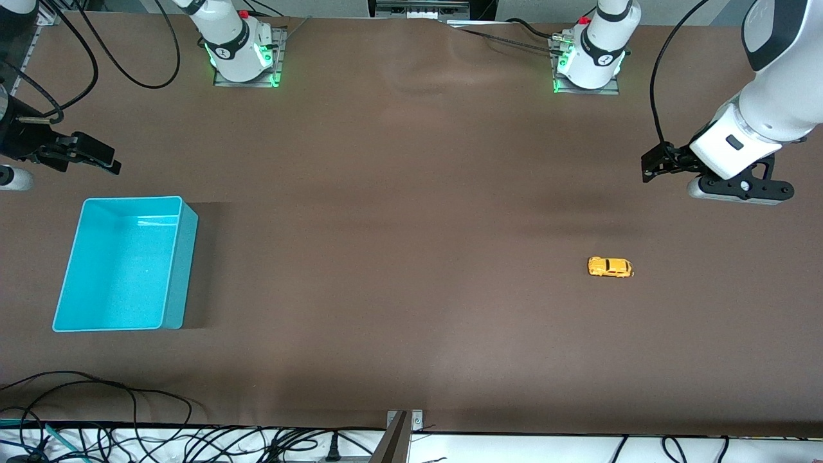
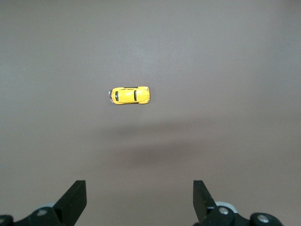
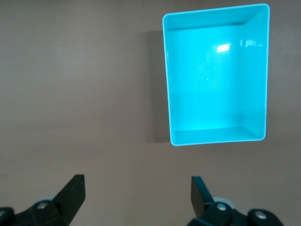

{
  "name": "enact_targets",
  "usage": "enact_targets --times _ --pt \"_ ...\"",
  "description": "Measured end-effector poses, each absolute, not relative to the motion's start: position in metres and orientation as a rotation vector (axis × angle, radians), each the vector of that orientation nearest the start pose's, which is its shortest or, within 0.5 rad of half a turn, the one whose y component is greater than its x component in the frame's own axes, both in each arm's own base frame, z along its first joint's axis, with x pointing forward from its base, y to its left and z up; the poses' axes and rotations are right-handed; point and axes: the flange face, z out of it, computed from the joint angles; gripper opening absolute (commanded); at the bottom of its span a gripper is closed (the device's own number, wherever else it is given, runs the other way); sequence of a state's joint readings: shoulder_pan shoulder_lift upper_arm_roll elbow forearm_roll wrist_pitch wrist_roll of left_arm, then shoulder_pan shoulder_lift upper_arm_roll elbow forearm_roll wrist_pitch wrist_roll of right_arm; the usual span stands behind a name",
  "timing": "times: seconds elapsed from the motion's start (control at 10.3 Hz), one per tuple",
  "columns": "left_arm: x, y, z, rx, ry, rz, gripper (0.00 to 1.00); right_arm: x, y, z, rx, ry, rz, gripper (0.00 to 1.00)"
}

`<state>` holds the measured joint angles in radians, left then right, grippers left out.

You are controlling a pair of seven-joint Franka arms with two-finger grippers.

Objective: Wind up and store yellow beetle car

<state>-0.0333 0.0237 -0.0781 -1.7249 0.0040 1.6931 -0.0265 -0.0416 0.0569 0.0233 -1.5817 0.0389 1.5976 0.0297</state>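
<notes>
The yellow beetle car (image 1: 610,267) stands on its wheels on the brown table, toward the left arm's end. In the left wrist view the car (image 2: 130,95) lies well clear of the fingertips. My left gripper (image 1: 647,168) hangs over bare table at that end, open and empty; the left wrist view shows this gripper (image 2: 139,190) with its jaws wide apart. My right gripper (image 1: 110,164) hangs open and empty over the table at the right arm's end, close to the turquoise bin (image 1: 182,270). Seen from the right wrist, the gripper (image 3: 138,186) holds nothing.
The bin (image 3: 216,139) is empty, with tall walls. Both arm bases (image 1: 243,61) (image 1: 588,64) stand along the table's edge farthest from the front camera. Cables (image 1: 128,411) lie along the edge nearest that camera.
</notes>
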Motion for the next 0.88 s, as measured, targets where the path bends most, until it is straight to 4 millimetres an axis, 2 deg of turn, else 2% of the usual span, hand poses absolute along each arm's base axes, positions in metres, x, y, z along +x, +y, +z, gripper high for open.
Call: enact_targets --times 0.39,0.58,0.88 --pt "0.561 -0.062 0.547 -3.128 0.231 0.091 1.0 0.573 -0.007 0.59 -3.1 0.071 0.063 1.0" --pt "0.564 -0.058 0.542 -3.117 0.377 0.105 1.0 0.573 -0.007 0.59 -3.1 0.07 0.063 1.0" --pt "0.57 -0.042 0.526 -3.062 0.753 0.152 1.0 0.573 -0.01 0.59 -3.1 0.079 0.062 1.0"
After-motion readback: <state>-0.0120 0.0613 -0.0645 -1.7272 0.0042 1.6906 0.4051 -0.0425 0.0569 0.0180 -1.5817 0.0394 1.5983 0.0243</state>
